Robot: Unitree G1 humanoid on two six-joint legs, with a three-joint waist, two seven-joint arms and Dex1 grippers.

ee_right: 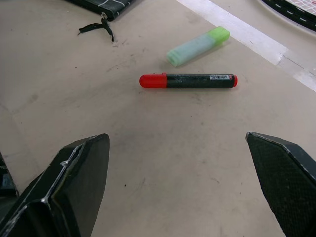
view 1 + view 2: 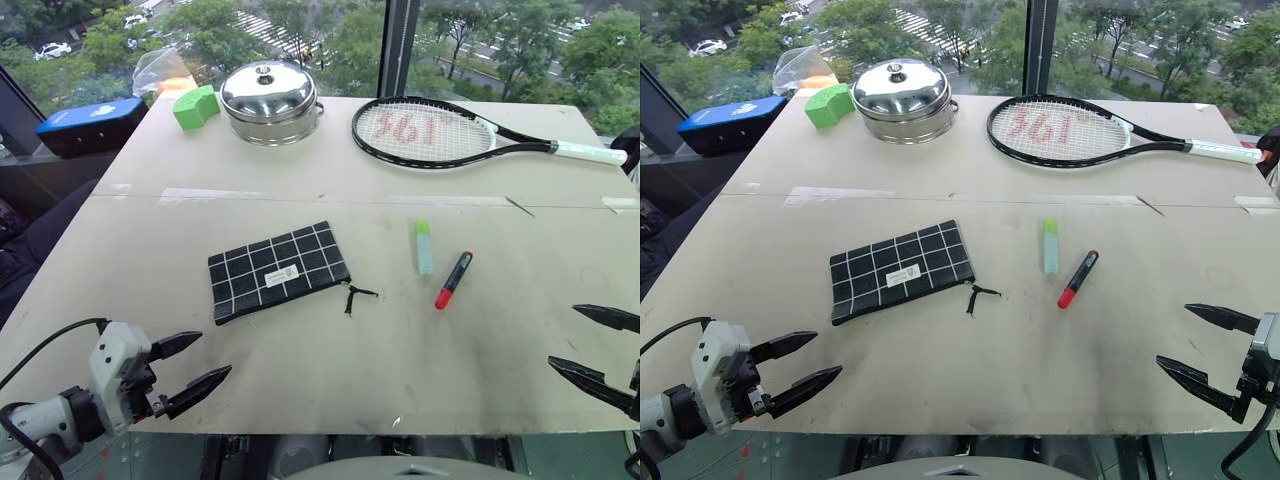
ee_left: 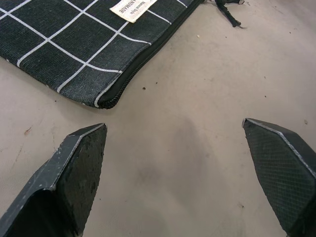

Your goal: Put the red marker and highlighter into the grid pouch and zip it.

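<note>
Left gripper low at near-left, fingers spread wide, right gripper likewise at near-right — both empty

Count of things on and beside the table

1 grid pouch, 1 highlighter, 1 red marker, 1 tennis racket, 1 lidded steel pot, 1 green block, 1 blue case just off the table's far left edge, 1 clear plastic bag behind the block.
</note>
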